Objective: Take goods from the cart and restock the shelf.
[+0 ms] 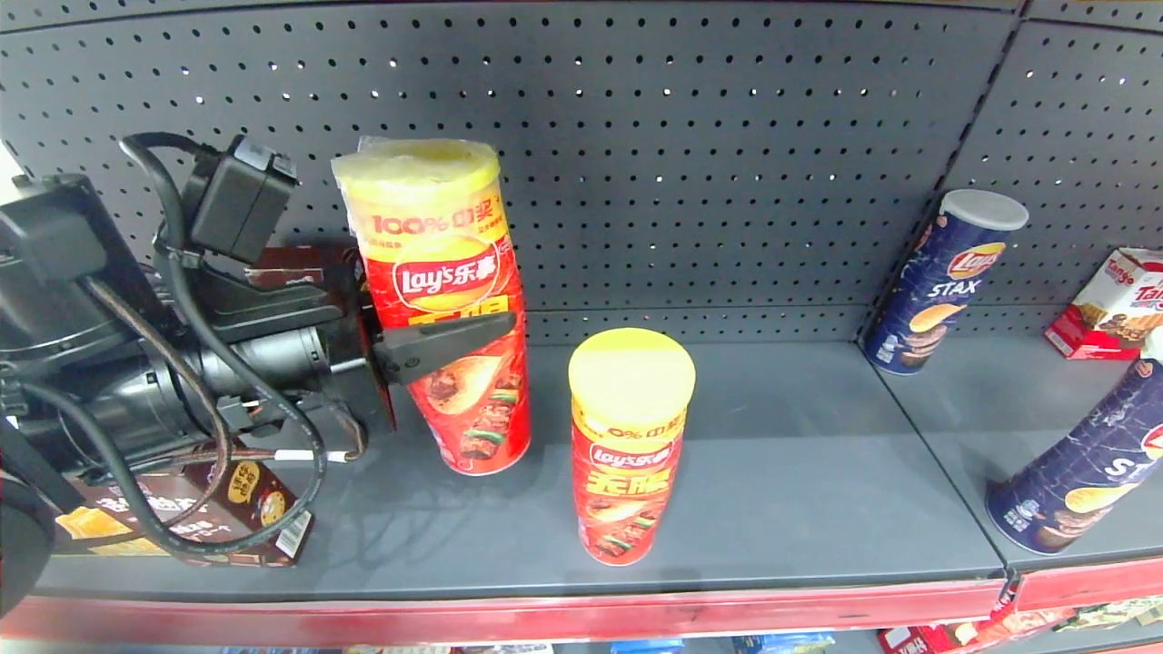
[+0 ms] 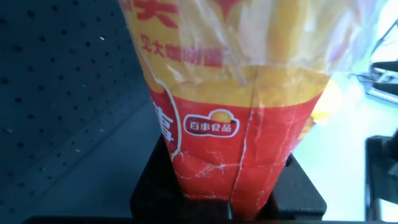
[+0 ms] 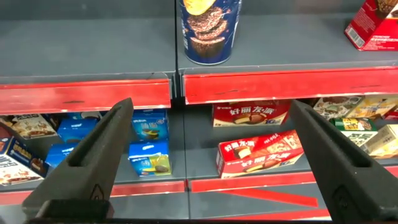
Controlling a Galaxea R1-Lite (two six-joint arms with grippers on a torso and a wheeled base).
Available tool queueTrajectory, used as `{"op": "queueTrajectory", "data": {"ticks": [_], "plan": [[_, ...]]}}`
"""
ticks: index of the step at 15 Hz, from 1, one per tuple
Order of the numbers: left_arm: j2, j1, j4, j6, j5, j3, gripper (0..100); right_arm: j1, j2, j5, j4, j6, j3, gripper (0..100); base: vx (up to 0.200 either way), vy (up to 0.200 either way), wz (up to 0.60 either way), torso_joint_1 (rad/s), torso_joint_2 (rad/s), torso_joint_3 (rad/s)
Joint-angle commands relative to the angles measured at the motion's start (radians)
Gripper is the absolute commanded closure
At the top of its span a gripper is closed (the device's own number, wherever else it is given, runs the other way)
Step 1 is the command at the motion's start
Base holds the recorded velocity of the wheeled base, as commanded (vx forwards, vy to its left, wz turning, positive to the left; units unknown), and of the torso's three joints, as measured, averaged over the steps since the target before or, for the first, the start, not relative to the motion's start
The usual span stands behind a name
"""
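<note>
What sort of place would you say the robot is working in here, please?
Probably a shop aisle, or a mock-up of one: a pegboard-backed shelf with a red front strip, chip cans along it, one gripped by the left tool, and snack boxes on the lower shelves.

Site entry: a shop aisle, where I worked. Grey metal shelf [image 1: 800, 472] with pegboard back [image 1: 690, 136] and red strip [image 1: 509, 616] along its front edge; chip canisters [image 1: 630, 445] ranged on it; boxed biscuits [image 3: 260, 152] stocked on lower tiers.
</note>
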Motion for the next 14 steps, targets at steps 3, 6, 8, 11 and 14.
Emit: {"op": "queueTrajectory", "data": {"ticks": [3, 6, 8, 11, 14], "plan": [[0.018, 0.054, 0.017, 0.013, 0.005, -0.028, 100, 0.0, 0.003, 0.0, 0.0, -0.001, 0.0, 0, 0.0, 0.0, 0.0, 0.0, 0.0, 0.0], [0.043, 0.064, 0.021, 0.021, 0.074, -0.035, 100, 0.0, 0.003, -0.001, 0.0, -0.001, 0.0, 0, 0.0, 0.0, 0.0, 0.0, 0.0, 0.0], [0.1, 0.073, 0.024, 0.018, 0.071, -0.102, 100, 0.0, 0.003, 0.0, 0.0, -0.001, 0.0, 0, 0.0, 0.0, 0.0, 0.0, 0.0, 0.0], [0.259, 0.079, 0.029, 0.036, 0.071, -0.263, 100, 0.0, 0.003, 0.0, 0.0, -0.001, 0.0, 0, 0.0, 0.0, 0.0, 0.0, 0.0, 0.0], [0.376, 0.062, 0.097, 0.047, 0.071, -0.432, 100, 0.0, 0.003, 0.0, 0.0, -0.001, 0.0, 0, 0.0, 0.0, 0.0, 0.0, 0.0, 0.0]]}}
